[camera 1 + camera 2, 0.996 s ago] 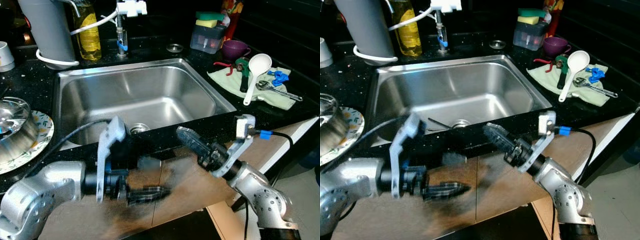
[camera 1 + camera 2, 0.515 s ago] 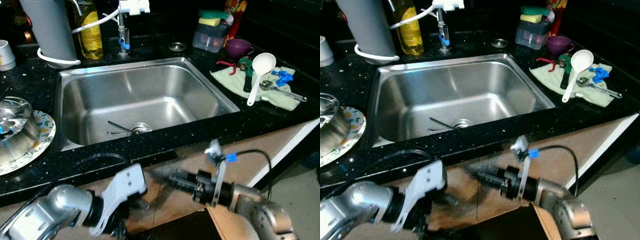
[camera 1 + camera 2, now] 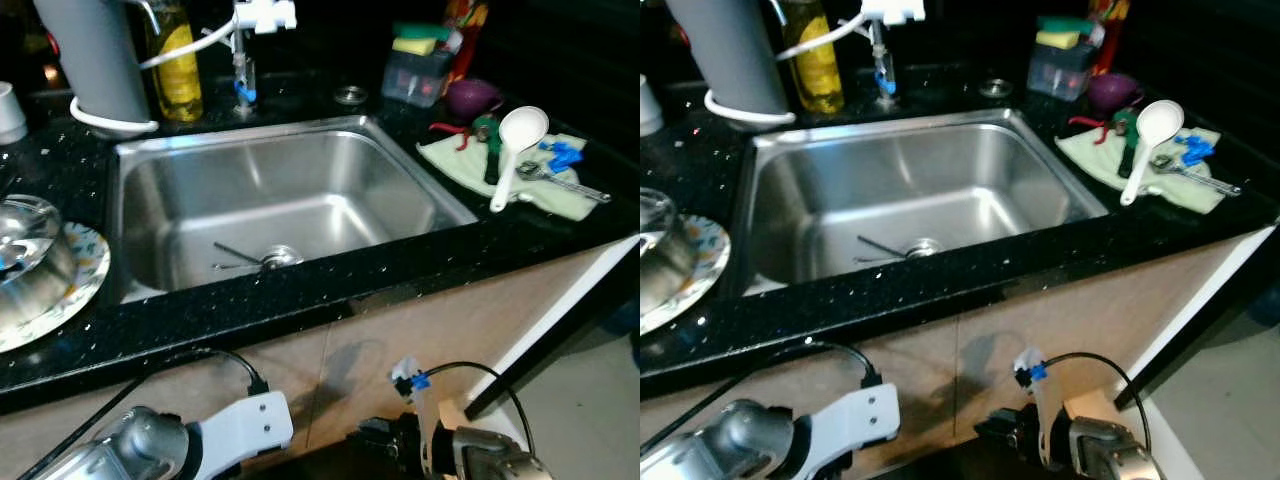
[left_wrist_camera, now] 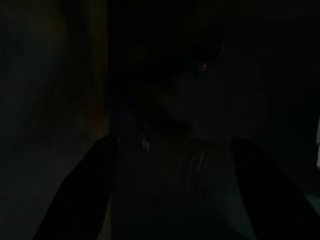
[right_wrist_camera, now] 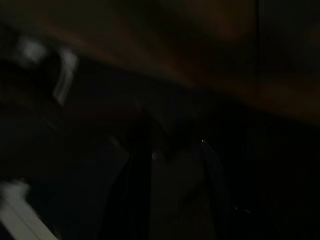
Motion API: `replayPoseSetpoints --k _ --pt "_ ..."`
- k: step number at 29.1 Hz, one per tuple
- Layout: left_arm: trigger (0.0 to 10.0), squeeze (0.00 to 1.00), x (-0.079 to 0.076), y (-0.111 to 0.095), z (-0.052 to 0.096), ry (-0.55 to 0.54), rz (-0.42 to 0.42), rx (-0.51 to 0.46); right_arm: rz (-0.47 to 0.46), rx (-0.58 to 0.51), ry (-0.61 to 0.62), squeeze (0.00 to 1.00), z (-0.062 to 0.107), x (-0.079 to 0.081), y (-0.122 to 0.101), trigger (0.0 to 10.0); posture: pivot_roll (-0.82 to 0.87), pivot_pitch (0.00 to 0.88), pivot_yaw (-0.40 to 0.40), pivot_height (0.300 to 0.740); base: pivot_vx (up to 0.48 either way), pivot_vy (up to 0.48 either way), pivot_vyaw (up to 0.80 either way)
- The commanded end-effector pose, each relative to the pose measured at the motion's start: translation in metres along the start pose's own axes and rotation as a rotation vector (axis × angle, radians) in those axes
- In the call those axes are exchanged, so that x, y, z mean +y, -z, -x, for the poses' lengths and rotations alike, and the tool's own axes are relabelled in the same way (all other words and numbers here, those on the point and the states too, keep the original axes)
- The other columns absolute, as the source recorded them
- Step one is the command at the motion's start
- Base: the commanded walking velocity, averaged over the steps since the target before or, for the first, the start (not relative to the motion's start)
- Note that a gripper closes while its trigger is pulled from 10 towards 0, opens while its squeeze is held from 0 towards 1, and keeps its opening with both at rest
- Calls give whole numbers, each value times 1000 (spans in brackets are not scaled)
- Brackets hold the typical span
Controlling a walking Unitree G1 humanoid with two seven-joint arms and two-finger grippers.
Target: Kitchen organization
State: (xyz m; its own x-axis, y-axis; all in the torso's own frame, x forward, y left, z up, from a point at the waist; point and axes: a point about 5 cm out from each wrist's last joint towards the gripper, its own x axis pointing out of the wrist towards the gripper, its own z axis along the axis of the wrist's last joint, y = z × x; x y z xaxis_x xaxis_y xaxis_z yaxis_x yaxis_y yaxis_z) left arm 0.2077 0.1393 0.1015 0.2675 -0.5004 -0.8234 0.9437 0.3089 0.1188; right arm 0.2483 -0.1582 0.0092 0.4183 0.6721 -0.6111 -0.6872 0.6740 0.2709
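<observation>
**Arms low by the cabinet, nothing in hand**

Left eye view: the steel sink sits in the black counter, with thin utensils lying by its drain. On the counter's right, a green cloth carries a white ladle, a wrench and blue clips. To the left a patterned plate bears a glass bowl. Behind the sink stand a yellow bottle, a sponge box and a purple cup. Both arms sit low against the cabinet front.

Right eye view: the left arm and right arm show at wrist level; whether either gripper is open or closed cannot be told.

Left wrist view: near black, two dim finger outlines apart.

Right wrist view: dark and blurred, with faint finger shapes.

By my judgement both arms are sinking away from the counter, with no item picked. The next move is to lower both arms further, taking no item.
</observation>
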Motion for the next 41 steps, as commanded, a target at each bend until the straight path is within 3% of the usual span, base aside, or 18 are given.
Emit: replayPoseSetpoints --k 1,2,6,7,9,12,15,16,19,21,23,24,25,31,37,41 --pt "10000 0 -8 9 -11 7 35 58 31 70 43 0 -6 2 17 10000 -32 189 -26 740 0 0 0" --pt "10000 0 -8 9 -11 7 35 58 31 70 43 0 -6 2 17 10000 -32 189 -26 740 0 0 0" --pt "10000 0 -12 23 -34 -54 116 81 96 111 184 0 -14 -3 30 10000 -23 179 -37 740 0 0 0" --pt "10000 0 -12 32 -43 -85 166 84 62 103 265 0 -16 -7 33 10000 -23 179 -37 740 0 0 0" --pt "10000 0 -13 35 -46 -96 180 92 50 99 285 0 -16 -8 33 10000 -23 179 -37 740 0 0 0" --pt "10000 0 -13 63 -64 -185 245 191 -12 91 334 0 -20 -8 41 10000 -30 179 -41 740 0 0 0" --pt "10000 0 -15 78 -69 -227 299 276 -34 96 333 0 -24 -4 46 10000 -34 175 -37 740 0 0 0" --pt "10000 0 -14 86 -75 -289 367 293 -54 98 334 0 -32 4 50 10000 -36 175 -37 740 0 0 0" --pt "10000 0 -14 88 -82 -337 423 265 -64 87 373 0 -36 7 52 10000 -41 173 -37 740 0 0 0" --pt "10000 0 -14 88 -89 -364 515 213 -96 75 442 0 -38 7 54 10000 -41 170 -36 740 0 0 0" --pt "10000 0 -16 88 -99 -380 663 124 -157 73 491 0 -40 7 59 10000 -40 171 -37 740 0 0 0" --pt "10000 0 -16 88 -99 -380 663 124 -157 73 491 0 -40 7 59 10000 -40 171 -37 740 0 0 0" --pt "10000 0 -16 91 -105 -403 720 91 -186 71 495 0 -42 10 61 10000 -40 171 -37 740 0 0 0" --pt "10000 0 -28 114 -119 -445 766 142 -196 85 464 0 -47 17 66 10000 -44 169 -48 740 0 0 0" --pt "10000 0 -18 109 -121 -559 814 30 -338 25 531 0 -43 14 73 10000 -51 165 -45 740 0 0 0" --pt "10000 0 -19 115 -123 -581 769 43 -339 13 566 0 -41 14 76 10000 -51 157 -42 740 0 0 0"
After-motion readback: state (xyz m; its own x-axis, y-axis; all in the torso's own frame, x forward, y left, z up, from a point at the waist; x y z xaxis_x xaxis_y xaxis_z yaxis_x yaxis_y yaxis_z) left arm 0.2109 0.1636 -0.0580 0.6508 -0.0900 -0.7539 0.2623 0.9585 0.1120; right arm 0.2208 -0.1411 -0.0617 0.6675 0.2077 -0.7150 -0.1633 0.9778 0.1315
